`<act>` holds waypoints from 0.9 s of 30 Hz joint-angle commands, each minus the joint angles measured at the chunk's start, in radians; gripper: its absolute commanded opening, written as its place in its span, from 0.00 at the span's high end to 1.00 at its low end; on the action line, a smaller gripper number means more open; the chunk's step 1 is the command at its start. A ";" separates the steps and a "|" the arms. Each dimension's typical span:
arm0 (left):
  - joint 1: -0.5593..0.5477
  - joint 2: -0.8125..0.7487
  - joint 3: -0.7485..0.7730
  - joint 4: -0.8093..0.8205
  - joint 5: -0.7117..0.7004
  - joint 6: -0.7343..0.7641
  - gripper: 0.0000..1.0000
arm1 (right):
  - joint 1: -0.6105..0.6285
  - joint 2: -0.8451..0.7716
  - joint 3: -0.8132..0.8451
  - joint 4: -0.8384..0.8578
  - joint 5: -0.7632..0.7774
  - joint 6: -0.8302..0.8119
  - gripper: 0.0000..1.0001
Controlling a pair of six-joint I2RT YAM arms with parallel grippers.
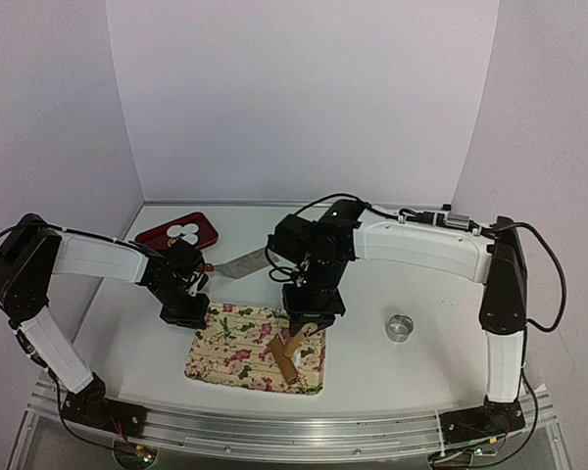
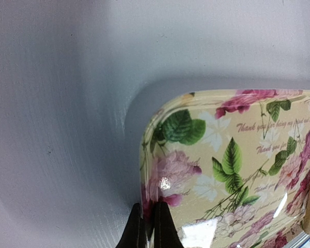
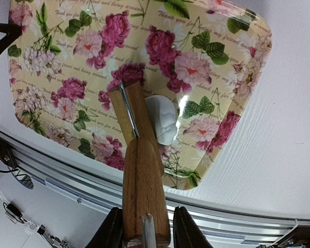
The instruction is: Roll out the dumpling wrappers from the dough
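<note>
The dough [image 3: 163,120] is a small white lump on the floral tray [image 3: 67,67], touching the right side of the wooden rolling pin [image 3: 139,170]. My right gripper [image 3: 144,232] is shut on the pin's handle and holds it tilted down onto the tray; it also shows in the top view [image 1: 310,315]. My left gripper [image 2: 150,227] is shut on the tray's rim near a corner, at the tray's left in the top view [image 1: 186,313]. The dumpling wrappers [image 1: 183,232] are white discs on a red plate [image 1: 155,238] at the back left.
A small metal ring [image 1: 401,327] stands on the table right of the tray [image 1: 225,362]. A metal scraper [image 1: 240,264] lies behind the tray between the arms. The table's front rail [image 3: 237,217] runs just below the tray.
</note>
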 commanded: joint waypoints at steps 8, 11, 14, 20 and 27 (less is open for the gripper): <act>0.013 -0.011 -0.002 -0.020 -0.064 0.016 1.00 | -0.015 -0.031 -0.073 -0.034 0.072 0.027 1.00; 0.018 -0.013 -0.007 -0.022 -0.066 0.017 1.00 | -0.027 -0.048 -0.125 -0.034 0.080 0.039 1.00; 0.024 -0.017 -0.011 -0.024 -0.067 0.020 1.00 | -0.038 -0.054 -0.172 -0.032 0.088 0.038 1.00; 0.035 -0.016 -0.013 -0.024 -0.069 0.026 1.00 | -0.060 -0.068 -0.278 -0.018 0.101 0.028 1.00; 0.057 -0.016 -0.018 -0.023 -0.064 0.035 1.00 | -0.089 -0.110 -0.380 0.037 0.078 0.039 1.00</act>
